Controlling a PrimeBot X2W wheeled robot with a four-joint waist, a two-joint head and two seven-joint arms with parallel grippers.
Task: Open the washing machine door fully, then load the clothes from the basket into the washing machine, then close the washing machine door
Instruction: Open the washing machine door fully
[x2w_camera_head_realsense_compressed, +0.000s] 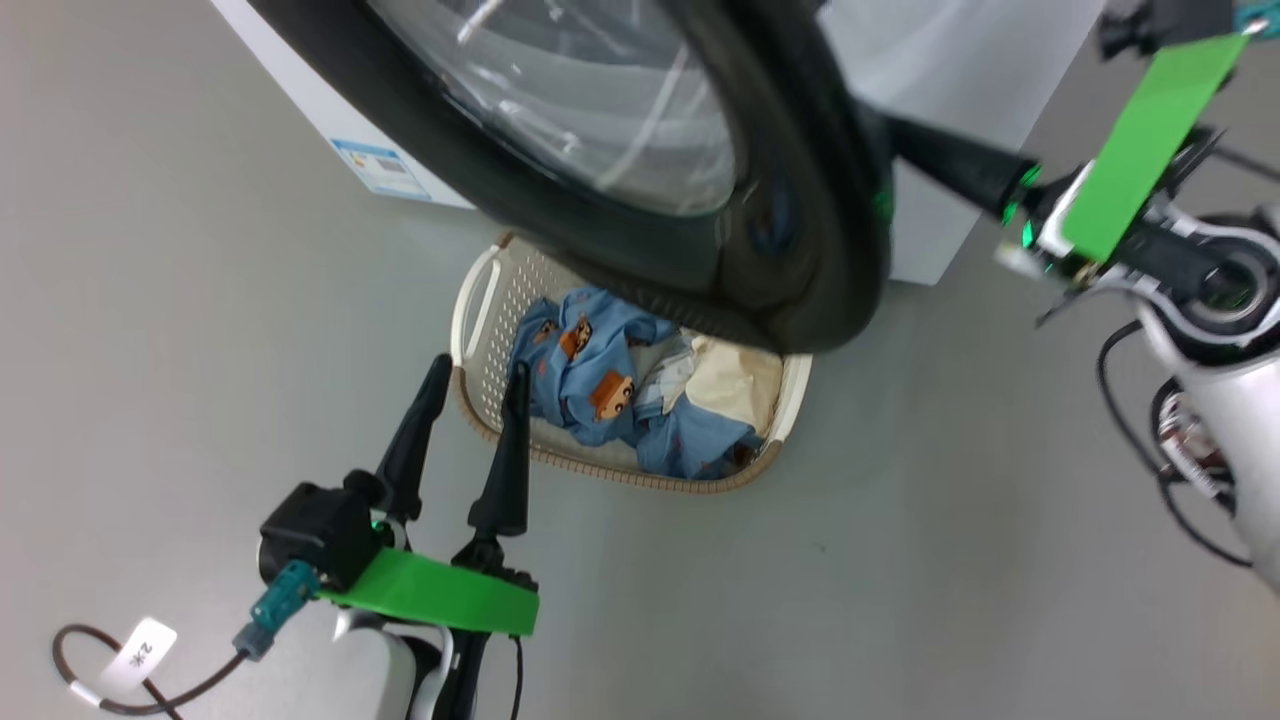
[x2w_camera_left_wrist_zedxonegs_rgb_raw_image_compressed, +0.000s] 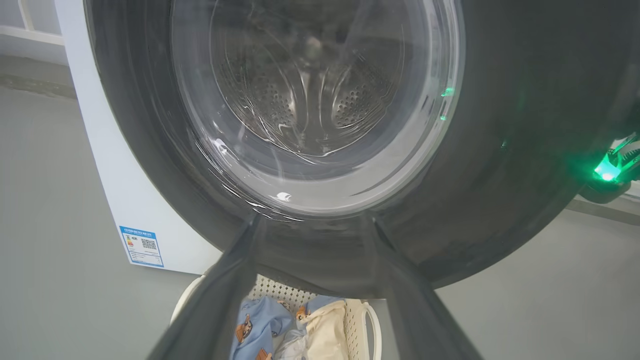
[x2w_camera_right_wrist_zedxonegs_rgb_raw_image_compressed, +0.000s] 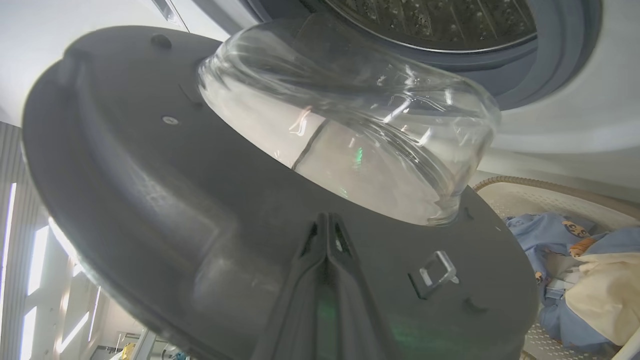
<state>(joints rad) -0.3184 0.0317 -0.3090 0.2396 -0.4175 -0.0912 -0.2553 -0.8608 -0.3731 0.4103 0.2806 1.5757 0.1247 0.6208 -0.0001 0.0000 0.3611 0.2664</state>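
**Door swung out over the basket, right fingers behind its rim**

Your right gripper (x2w_camera_head_realsense_compressed: 895, 128) has its two fingers pressed together and holds nothing. The tips point at the right edge of the washing machine door (x2w_camera_head_realsense_compressed: 800, 200). In the right wrist view, the closed right gripper (x2w_camera_right_wrist_zedxonegs_rgb_raw_image_compressed: 327, 220) sits at the door's dark inner face (x2w_camera_right_wrist_zedxonegs_rgb_raw_image_compressed: 150, 200), near the clear latch hook (x2w_camera_right_wrist_zedxonegs_rgb_raw_image_compressed: 437, 267). You can't tell whether the tips actually touch.

Your left gripper (x2w_camera_head_realsense_compressed: 478, 372) is spread wide and empty. It hovers at the near left corner of the basket (x2w_camera_head_realsense_compressed: 480, 300), with one finger crossing the rim line in the head view. Looking along the left gripper (x2w_camera_left_wrist_zedxonegs_rgb_raw_image_compressed: 312, 222), you face the outer side of the door (x2w_camera_left_wrist_zedxonegs_rgb_raw_image_compressed: 500, 150).

The door stands partly open. Its glossy black rim hangs over the far side of the basket and hides that edge. The bulging glass window (x2w_camera_right_wrist_zedxonegs_rgb_raw_image_compressed: 350, 125) juts toward the steel drum (x2w_camera_right_wrist_zedxonegs_rgb_raw_image_compressed: 440, 20) and grey gasket (x2w_camera_right_wrist_zedxonegs_rgb_raw_image_compressed: 550, 65).

The clothes (x2w_camera_head_realsense_compressed: 590, 370) lie in the basket: blue printed pieces to the left, a cream piece to the right.

The washing machine (x2w_camera_head_realsense_compressed: 960, 60) stands behind, its blue label (x2w_camera_head_realsense_compressed: 385, 170) low on the left front.

You have bare grey floor (x2w_camera_head_realsense_compressed: 900, 500) on the left, the right and the near side of the basket.
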